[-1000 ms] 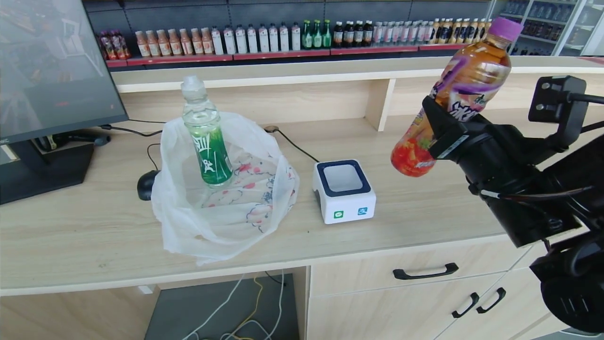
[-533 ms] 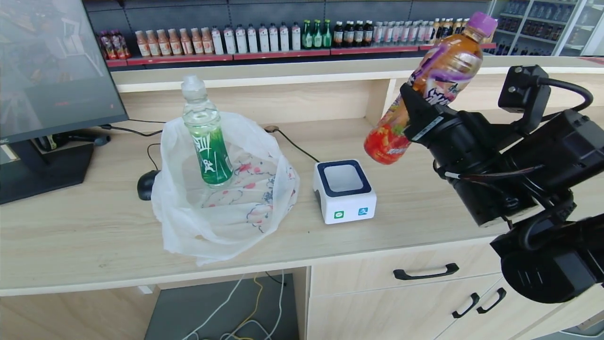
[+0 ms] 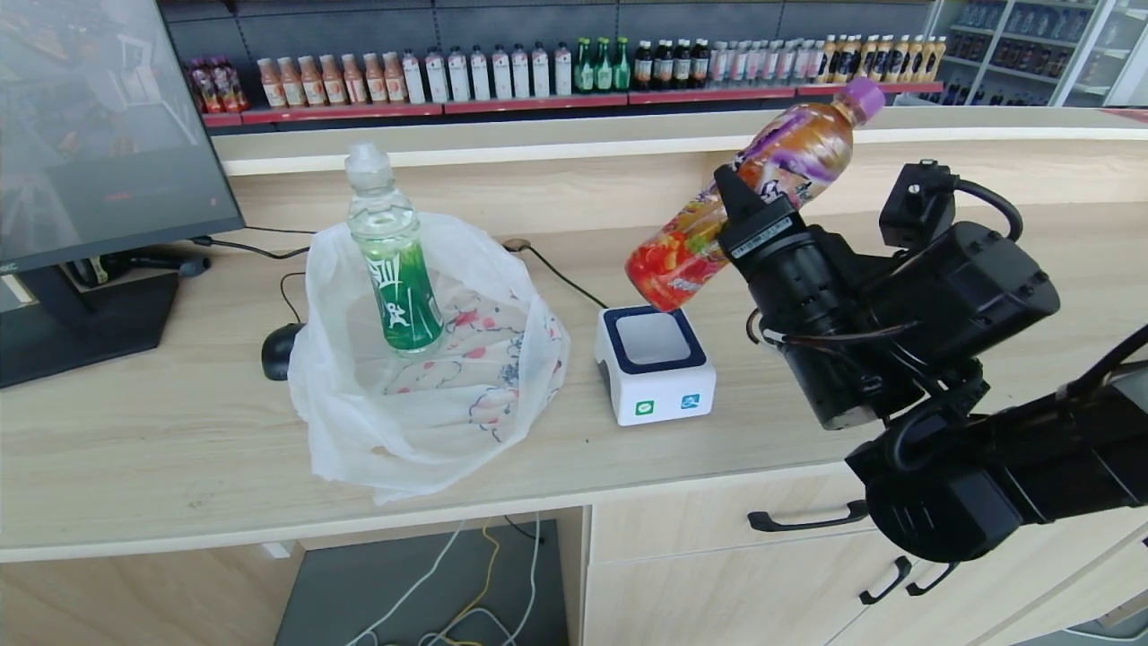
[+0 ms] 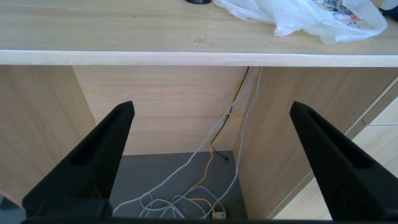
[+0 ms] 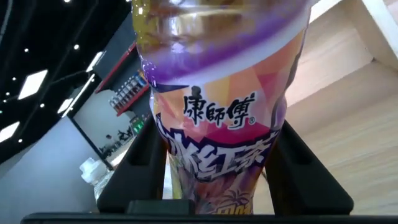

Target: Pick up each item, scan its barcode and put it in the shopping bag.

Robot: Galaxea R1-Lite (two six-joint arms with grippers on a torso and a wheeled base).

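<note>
Tilting above the white box-shaped scanner (image 3: pixel 653 363), a purple-capped plastic bottle of orange drink (image 3: pixel 794 154) is pinched by the jaws of the right gripper (image 3: pixel 740 211). The jaws of the left gripper (image 4: pixel 211 155) are held spread in front of the edge of the wooden counter (image 4: pixel 124 31).

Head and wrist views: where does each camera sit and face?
Head view: on the head, facing forward and down at counter, bag and scanner; the right arm holds the bottle tilted, base toward the scanner.
Left wrist view: above counter height, facing the counter's front and cables under it; its jaws stand open, empty.
Right wrist view: facing along the bottle; its jaws grip the sides.
Shared: head and left wrist show bag and counter; head and right wrist, the bottle.
</note>
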